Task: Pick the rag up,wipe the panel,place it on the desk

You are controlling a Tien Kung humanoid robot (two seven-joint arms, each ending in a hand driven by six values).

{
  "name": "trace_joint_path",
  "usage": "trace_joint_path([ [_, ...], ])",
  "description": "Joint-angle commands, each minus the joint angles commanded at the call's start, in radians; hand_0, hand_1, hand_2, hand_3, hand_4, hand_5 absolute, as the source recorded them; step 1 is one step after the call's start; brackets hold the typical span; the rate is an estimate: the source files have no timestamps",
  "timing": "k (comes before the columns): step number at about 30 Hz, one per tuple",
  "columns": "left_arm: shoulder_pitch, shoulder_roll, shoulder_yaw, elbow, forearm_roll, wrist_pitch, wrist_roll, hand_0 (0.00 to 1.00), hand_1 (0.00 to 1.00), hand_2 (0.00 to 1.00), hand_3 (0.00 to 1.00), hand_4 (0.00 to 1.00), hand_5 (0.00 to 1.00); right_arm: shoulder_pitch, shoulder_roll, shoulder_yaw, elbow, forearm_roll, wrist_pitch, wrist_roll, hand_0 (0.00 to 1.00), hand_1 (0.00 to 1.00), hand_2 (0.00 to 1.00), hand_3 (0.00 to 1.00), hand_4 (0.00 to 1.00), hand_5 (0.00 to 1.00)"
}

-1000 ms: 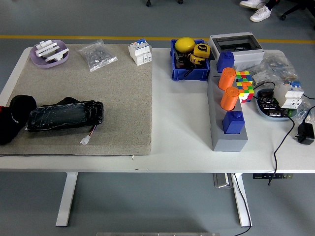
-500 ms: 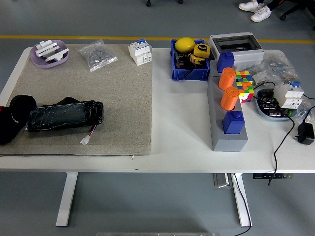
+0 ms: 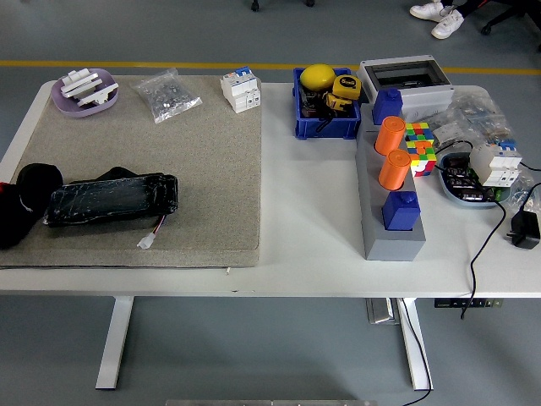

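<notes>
White table (image 3: 313, 254) under grey mat (image 3: 144, 161)

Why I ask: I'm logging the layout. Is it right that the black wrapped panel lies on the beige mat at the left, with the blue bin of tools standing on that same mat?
Not quite. The head view shows the blue bin standing on the bare white table, just right of the beige mat, not on it. The black wrapped panel does lie on the mat at the left.

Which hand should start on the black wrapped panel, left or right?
Left. The black wrapped panel is at the left, on the left hand's side. Both hands are out of view. No rag is clearly visible.
</notes>
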Motion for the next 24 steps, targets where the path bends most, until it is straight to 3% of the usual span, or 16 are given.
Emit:
trace_joint_path([
  [24, 0.000, 0.002, 0.006, -0.001, 0.048, 0.010, 0.006, 0.716, 0.766, 0.697, 0.601, 0.790, 0.044, 0.003, -0.002, -0.012, 0.003, 0.011, -0.004, -0.001, 0.804, 0.700, 0.710, 0.682, 0.998, 0.733],
])
